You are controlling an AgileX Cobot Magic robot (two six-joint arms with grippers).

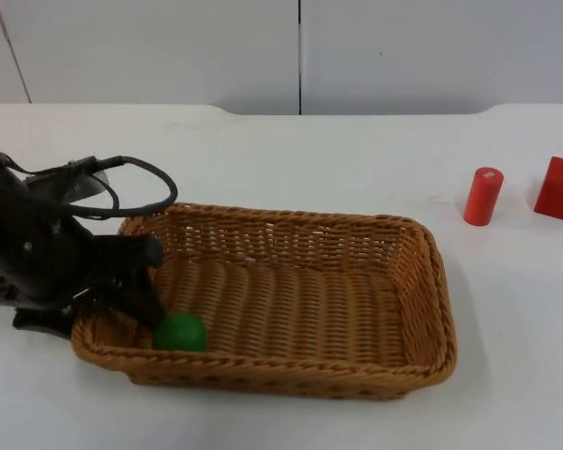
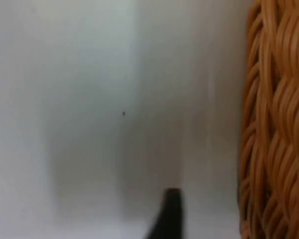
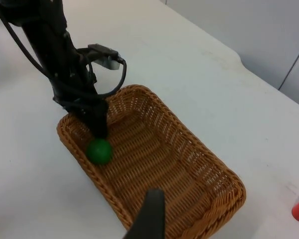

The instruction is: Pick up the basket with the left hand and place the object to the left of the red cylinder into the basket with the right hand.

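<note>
Your left end effector (image 1: 122, 292) sits at the near-left end of the wicker basket (image 1: 291, 246), its fingers straddling the short wall: one dark finger (image 3: 99, 124) reaches down inside the basket and the other stays outside, so the wall is between them. In the left wrist view you see the woven wall (image 2: 276, 124) close beside one black fingertip (image 2: 168, 214). The basket rests flat on the white surface (image 1: 310, 155).

A green ball (image 1: 179, 332) lies on the basket floor in the near-left corner, just beside the inner finger; in the right wrist view the same ball (image 3: 99, 151) sits directly below that finger.

The red cylinder (image 1: 483, 196) stands upright on the surface, apart from the basket's far-right corner, with a red block (image 1: 559, 188) just beside it, nearer the surface's right edge.

Your right end effector looks down on the basket from above; one fingertip (image 3: 148, 214) is visible, and you cannot tell whether its fingers are spread or pressed together.
</note>
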